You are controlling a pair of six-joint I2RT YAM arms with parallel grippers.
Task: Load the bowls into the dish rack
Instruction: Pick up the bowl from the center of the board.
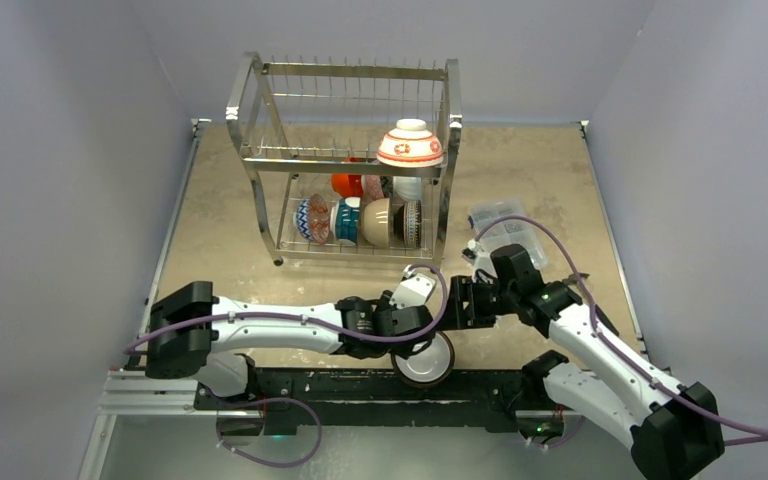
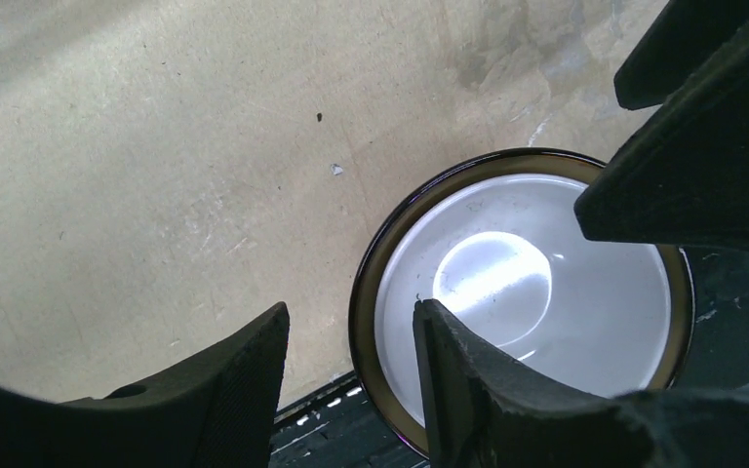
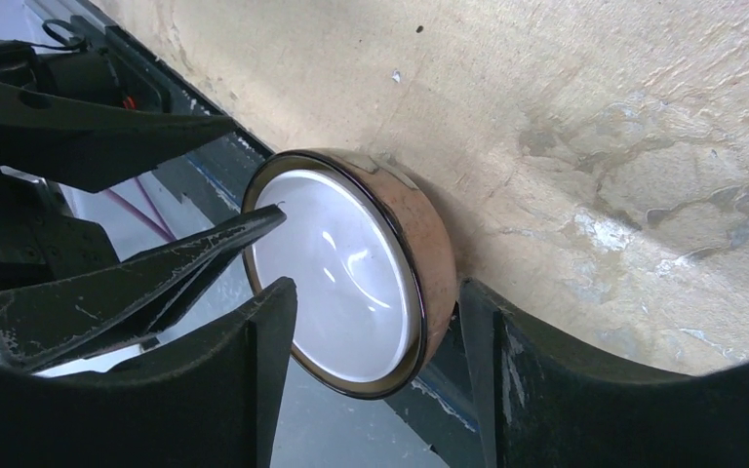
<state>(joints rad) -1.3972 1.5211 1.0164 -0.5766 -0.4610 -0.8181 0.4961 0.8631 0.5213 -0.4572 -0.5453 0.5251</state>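
Observation:
A tan-brown bowl (image 1: 426,364) with a white inside lies at the table's near edge, partly over the black rail. My left gripper (image 2: 351,307) is open and straddles the bowl's (image 2: 546,292) left rim. One finger is inside the bowl and the other stands outside, clear of the wall. My right gripper (image 3: 378,285) is open too, on the opposite side of the bowl (image 3: 341,263), with one finger over the white inside and one against the outer wall. The dish rack (image 1: 345,160) stands at the back. A red-and-white bowl (image 1: 410,145) lies upside down on its upper shelf, and several bowls (image 1: 360,220) stand in the lower one.
A clear plastic box (image 1: 500,222) lies to the right of the rack, just behind my right arm. The black rail (image 1: 360,385) runs along the table's near edge under the bowl. Grey walls close in on the left, the right and the back.

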